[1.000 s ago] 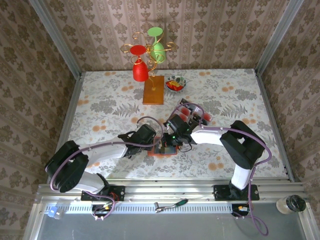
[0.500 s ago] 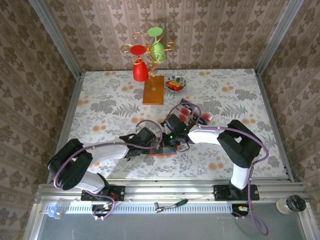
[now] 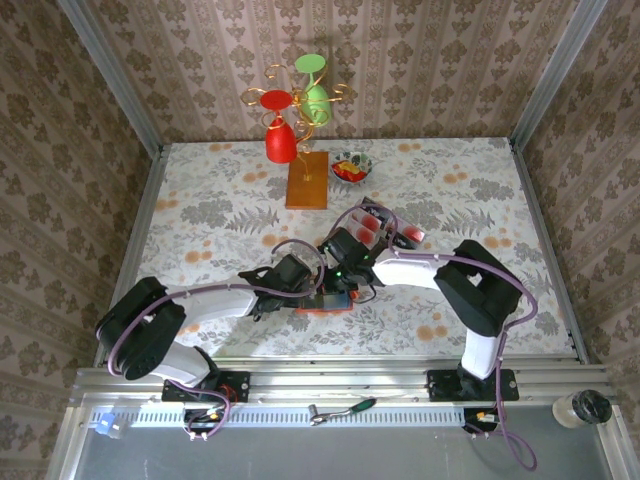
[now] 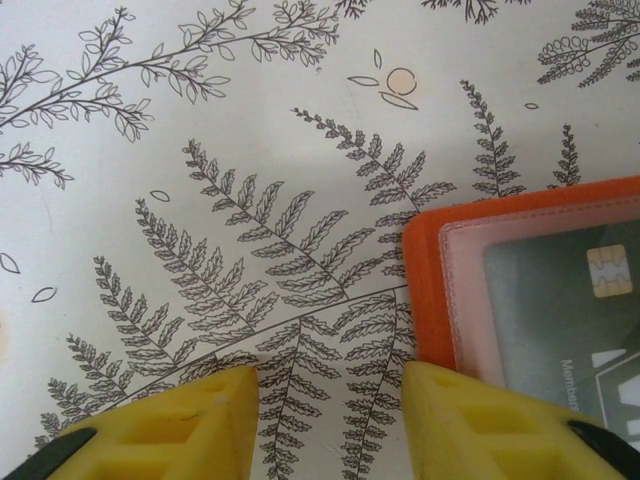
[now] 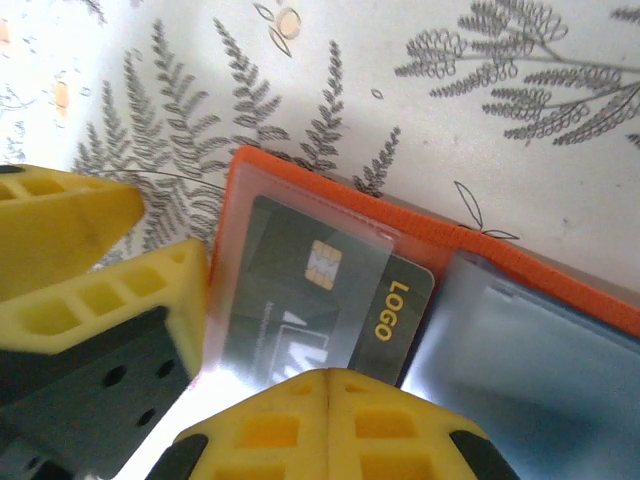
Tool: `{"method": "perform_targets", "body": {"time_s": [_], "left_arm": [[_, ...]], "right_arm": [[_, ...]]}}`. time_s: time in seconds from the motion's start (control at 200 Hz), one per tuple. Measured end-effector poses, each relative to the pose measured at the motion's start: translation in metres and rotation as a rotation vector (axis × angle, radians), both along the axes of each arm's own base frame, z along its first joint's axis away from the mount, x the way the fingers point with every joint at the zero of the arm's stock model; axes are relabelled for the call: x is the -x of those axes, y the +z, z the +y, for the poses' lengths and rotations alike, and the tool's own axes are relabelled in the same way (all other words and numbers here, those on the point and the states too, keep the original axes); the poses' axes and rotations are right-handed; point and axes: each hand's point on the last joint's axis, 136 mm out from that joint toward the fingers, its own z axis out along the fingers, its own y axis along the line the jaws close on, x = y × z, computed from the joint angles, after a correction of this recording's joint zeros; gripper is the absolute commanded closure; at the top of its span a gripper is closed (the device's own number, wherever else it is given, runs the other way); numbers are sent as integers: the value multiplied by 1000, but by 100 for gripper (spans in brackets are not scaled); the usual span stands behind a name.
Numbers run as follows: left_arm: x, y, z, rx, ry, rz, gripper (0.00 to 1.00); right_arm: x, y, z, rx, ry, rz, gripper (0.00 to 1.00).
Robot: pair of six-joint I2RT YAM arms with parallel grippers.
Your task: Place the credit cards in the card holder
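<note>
Card holder (image 5: 500, 255): orange, laid open. Black card (image 5: 330, 290): part-seated in holder, one end protruding. Right gripper (image 5: 328, 385): jaws closed, tip set on card, likely for pushing it in. Left gripper (image 4: 330, 385): jaws apart, empty, one finger laid at holder's edge, likely for steadying
</note>
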Motion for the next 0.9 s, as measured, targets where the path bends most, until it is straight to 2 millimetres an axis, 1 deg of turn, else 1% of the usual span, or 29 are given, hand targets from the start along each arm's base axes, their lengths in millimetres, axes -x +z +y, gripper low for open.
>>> {"method": "perform_targets", "body": {"time_s": [0.115, 0.21, 0.465, 0.775, 0.9], "left_arm": [[2, 1, 4, 3, 5, -2, 57], [0, 3, 6, 5, 12, -7, 58], [0, 3, 7, 2, 15, -5, 58], [0, 2, 7, 1, 16, -4, 58], [0, 2, 7, 0, 16, -3, 58]], "right_arm": [[-1, 15, 0, -20, -1, -25, 96], [-1, 17, 1, -23, 0, -29, 96], [1, 11, -1, -13, 2, -19, 97], [3, -6, -5, 25, -3, 4, 100], [4, -10, -5, 35, -3, 6, 100]]}}
